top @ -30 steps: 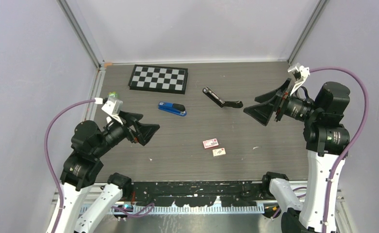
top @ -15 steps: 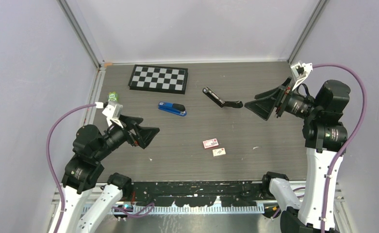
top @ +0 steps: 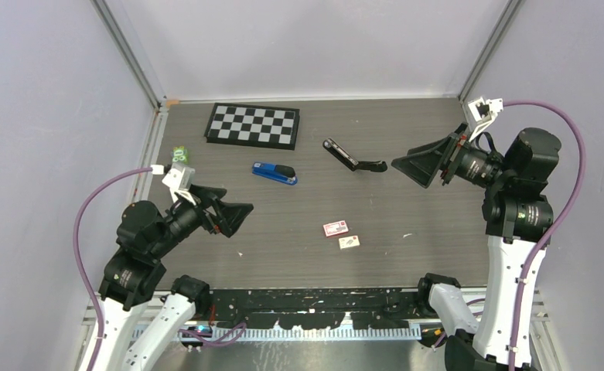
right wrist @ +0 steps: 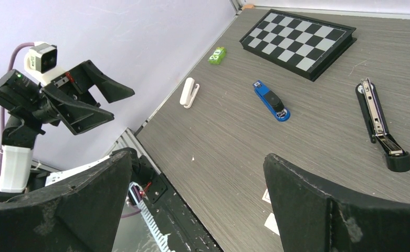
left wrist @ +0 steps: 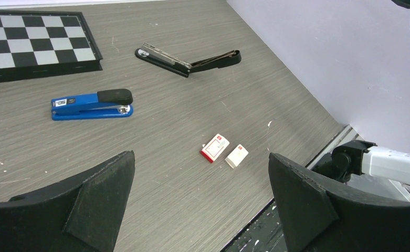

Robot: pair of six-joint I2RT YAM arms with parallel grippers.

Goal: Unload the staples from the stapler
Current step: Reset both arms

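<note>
Grey wood-grain table [top: 407, 209] is seen bearing three staplers. A black stapler [top: 353, 158] is laid swung open toward the rear centre, its metal rail exposed. A blue stapler [top: 274, 173] is laid closed to its left, in front of a chessboard [top: 253, 124]. Two small staple boxes [top: 335, 228] are placed side by side nearer the front edge. The left gripper [top: 237, 198] and right gripper [top: 408, 171] are held above the table with jaws spread wide; nothing is gripped, and both are kept well apart from the staplers.
</note>
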